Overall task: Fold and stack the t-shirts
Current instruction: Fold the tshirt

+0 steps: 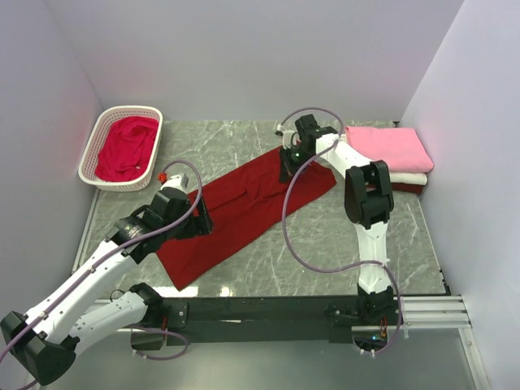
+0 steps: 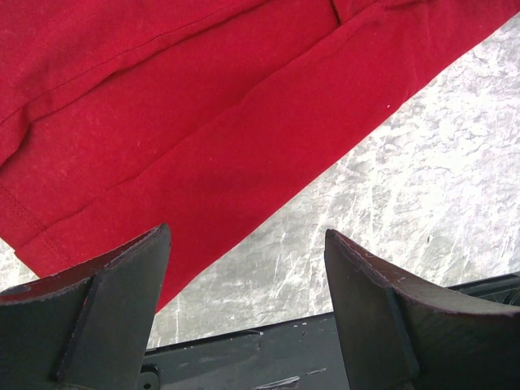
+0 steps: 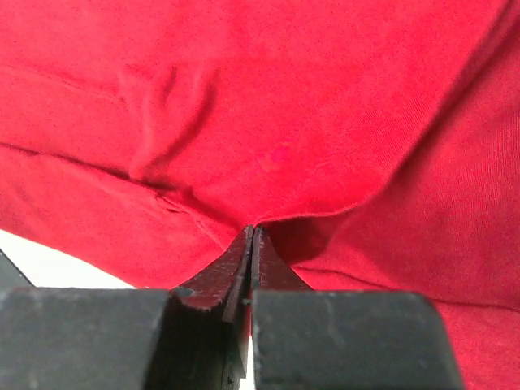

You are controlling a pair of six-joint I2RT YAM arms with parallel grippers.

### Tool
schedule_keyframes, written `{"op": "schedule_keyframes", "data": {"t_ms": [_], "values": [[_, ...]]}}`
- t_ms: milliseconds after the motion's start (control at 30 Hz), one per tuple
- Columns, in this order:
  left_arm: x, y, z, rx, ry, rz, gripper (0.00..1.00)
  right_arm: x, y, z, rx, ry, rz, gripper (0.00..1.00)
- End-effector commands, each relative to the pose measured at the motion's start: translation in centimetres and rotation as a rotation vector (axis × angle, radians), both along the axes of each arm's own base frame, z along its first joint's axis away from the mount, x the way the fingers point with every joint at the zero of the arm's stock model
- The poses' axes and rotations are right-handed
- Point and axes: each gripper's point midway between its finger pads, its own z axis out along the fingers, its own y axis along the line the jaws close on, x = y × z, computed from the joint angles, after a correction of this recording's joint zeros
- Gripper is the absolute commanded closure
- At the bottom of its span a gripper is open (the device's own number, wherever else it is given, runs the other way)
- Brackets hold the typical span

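A large dark red t-shirt (image 1: 244,207) lies on the marble table as a long diagonal strip. My right gripper (image 1: 286,168) is at its far end, and the right wrist view shows the jaws (image 3: 253,231) pressed together on a pinched fold of the red cloth (image 3: 284,97). My left gripper (image 1: 200,221) hovers over the strip's near-left part. In the left wrist view it (image 2: 246,236) stands open with nothing between its fingers, the shirt's edge (image 2: 187,122) just ahead. A crimson t-shirt (image 1: 126,146) lies crumpled in the basket. Pink (image 1: 390,146) and white (image 1: 410,178) folded t-shirts are stacked at the far right.
The white lattice basket (image 1: 91,150) stands at the back left corner. White walls close the table in on three sides. A black rail (image 1: 268,309) runs along the near edge by the arm bases. Purple cables loop above the table beside each arm.
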Motion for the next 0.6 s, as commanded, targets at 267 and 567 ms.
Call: {"op": "schedule_keyframes", "data": {"t_ms": [267,567], "values": [[0.2,-0.5,0.8,-0.036,-0.033,-0.017,0.18,0.4,10.2,0.2,-0.101,-0.117,0.154,0.94],[0.1,-0.5,0.7,-0.032,-0.025,-0.018,0.18,-0.6,12.5,1.1,-0.233,-0.288,0.260,0.59]]}}
